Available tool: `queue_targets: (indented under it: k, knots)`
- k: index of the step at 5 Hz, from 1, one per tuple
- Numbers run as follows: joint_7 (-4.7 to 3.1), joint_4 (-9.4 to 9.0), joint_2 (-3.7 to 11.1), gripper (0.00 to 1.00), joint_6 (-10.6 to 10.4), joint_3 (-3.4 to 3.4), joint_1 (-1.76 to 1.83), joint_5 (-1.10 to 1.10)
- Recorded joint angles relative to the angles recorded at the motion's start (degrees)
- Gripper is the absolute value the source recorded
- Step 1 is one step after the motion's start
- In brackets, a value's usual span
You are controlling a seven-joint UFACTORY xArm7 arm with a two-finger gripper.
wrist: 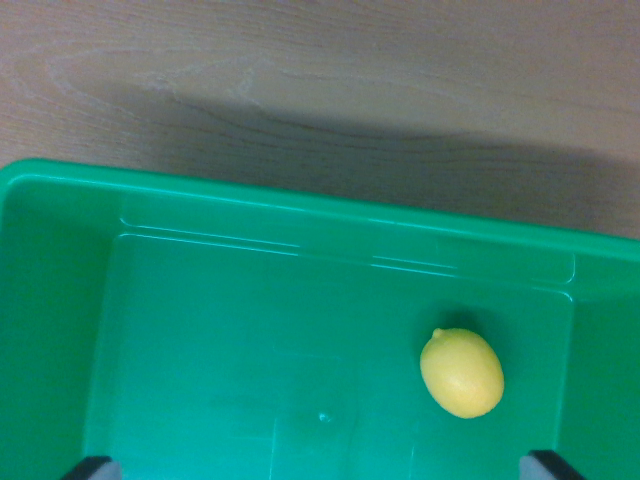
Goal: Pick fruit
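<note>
**Claw hanging over the bin, lemon off to the lower right**

The wrist camera is looking straight down into a green plastic bin (300, 215) that is sitting on a wooden table (320, 70). A single yellow lemon (462, 373) is lying on the bin floor at the lower right of the frame, near the bin's right wall but apart from it, with its nub pointing toward the upper left.

Only the two dark tips of the claw (322, 468) are showing, one at the bottom left edge of the frame and one at the bottom right. They are standing far apart, so the claw is spread wide and gripping nothing.

By my judgement the approach step is in hand: the fruit is located but not yet reached. The lemon is lying right of the midpoint between the tips, so the next move is likely calling for a shift toward the frame's right, then a descent until the tips are straddling the lemon before closing.
</note>
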Motion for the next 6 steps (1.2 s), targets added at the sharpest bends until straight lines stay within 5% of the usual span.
queue_targets:
  k: [1, 2, 3, 4, 5, 6]
  knots:
    - [0.0, 0.0, 0.0, 0.0, 0.0, 0.0, 0.0, 0.0]
    - [-1.42, -1.14, 1.03, 0.0, -2.1, -0.32, -0.34, -0.08]
    - [-1.42, -1.14, 1.03, 0.0, -2.1, -0.32, -0.34, -0.08]
    - [-3.05, -2.46, 2.21, 0.0, -4.5, -0.69, -0.72, -0.16]
    - [-3.05, -2.46, 2.21, 0.0, -4.5, -0.69, -0.72, -0.16]
    - [-4.77, -3.84, 3.45, 0.0, -7.0, -1.08, -1.12, -0.26]
